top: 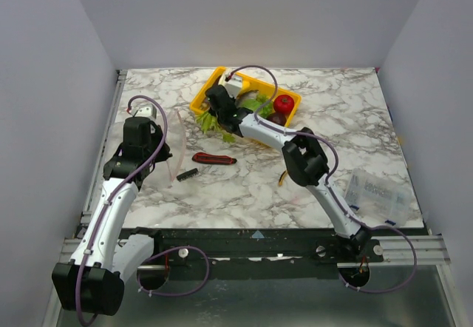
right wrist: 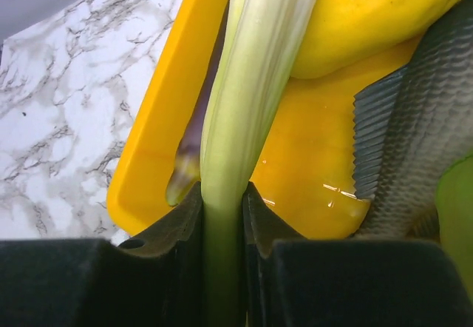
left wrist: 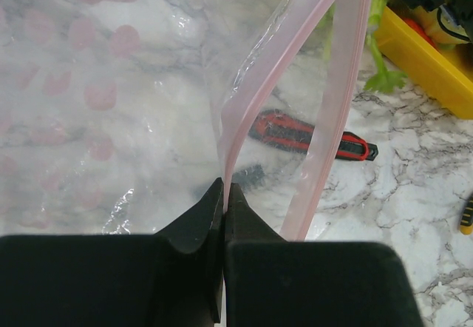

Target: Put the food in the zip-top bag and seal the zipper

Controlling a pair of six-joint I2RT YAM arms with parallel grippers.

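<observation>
Celery (right wrist: 259, 68) clamped in right gripper (right wrist: 222, 194), over yellow tray (right wrist: 162, 105) (grey fish (right wrist: 421, 135) alongside)

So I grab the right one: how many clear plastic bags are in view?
2: the clear pink-zippered zip-top bag, pinched by the left gripper at left; the flat clear pouch with bluish print, near the right edge.
</observation>
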